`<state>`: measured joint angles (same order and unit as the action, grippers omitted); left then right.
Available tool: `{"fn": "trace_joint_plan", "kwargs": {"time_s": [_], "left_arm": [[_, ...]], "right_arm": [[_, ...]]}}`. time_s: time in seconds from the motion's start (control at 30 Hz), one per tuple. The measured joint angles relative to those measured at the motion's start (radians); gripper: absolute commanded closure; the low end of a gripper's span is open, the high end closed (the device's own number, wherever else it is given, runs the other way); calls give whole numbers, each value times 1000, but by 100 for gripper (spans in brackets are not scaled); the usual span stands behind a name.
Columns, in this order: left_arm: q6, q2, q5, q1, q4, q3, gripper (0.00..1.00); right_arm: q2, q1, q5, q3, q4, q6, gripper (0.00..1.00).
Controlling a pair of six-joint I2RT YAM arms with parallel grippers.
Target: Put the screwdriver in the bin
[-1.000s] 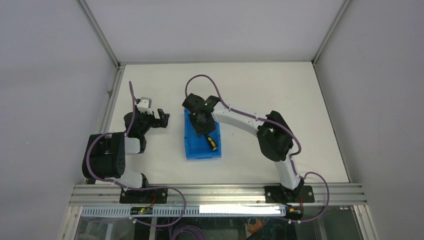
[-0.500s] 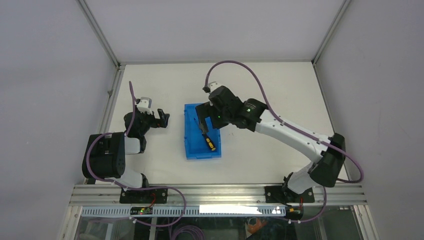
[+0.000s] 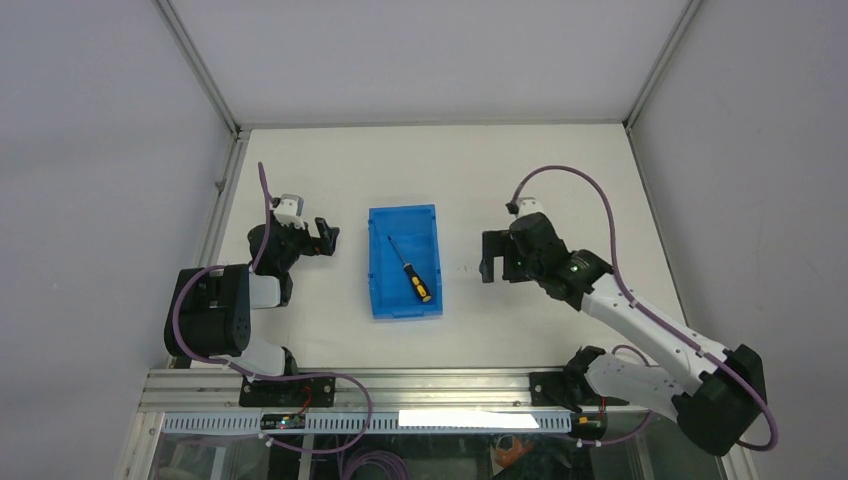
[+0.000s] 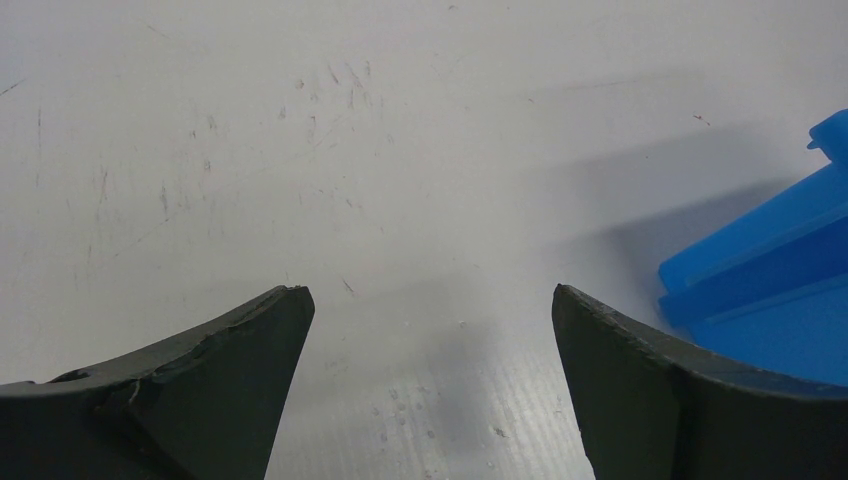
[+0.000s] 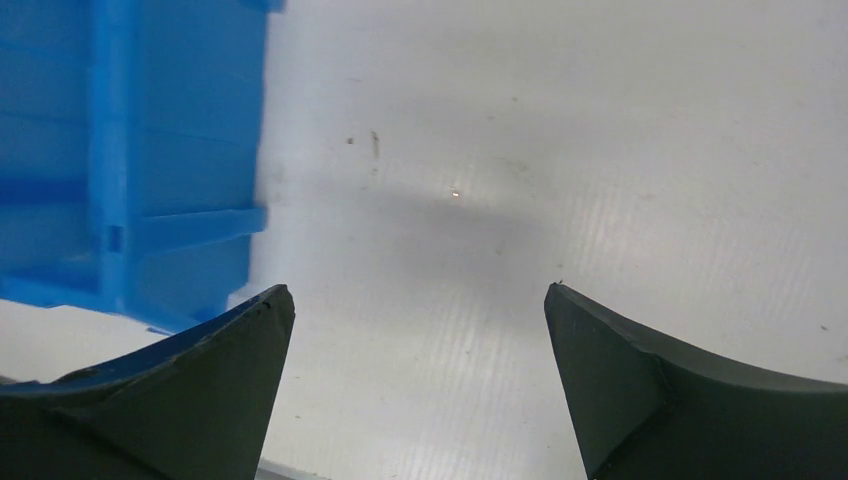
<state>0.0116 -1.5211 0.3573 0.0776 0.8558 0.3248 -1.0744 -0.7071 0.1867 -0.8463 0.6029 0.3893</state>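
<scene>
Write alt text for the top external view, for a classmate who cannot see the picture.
A yellow-and-black screwdriver lies diagonally inside a blue bin at the middle of a white table. The left gripper and the right gripper sit on either side of the bin, both open, empty and clear of it.

The bright blue rectangular plastic bin [image 3: 374,272] stands mid-table with its top uncovered from above and bare white tabletop [image 3: 540,180] on both sides, the left gripper [image 3: 330,236], fingers spread, near its left wall and the right gripper [image 3: 486,258], likewise spread, off its right wall
</scene>
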Motion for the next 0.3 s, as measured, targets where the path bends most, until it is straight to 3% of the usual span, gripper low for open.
{"fn": "trace_joint_plan", "kwargs": {"time_s": [0.3], "left_arm": [[0, 0, 0, 0, 0, 0, 1]], "right_arm": [[201, 86, 89, 222, -79, 39, 1]]}}
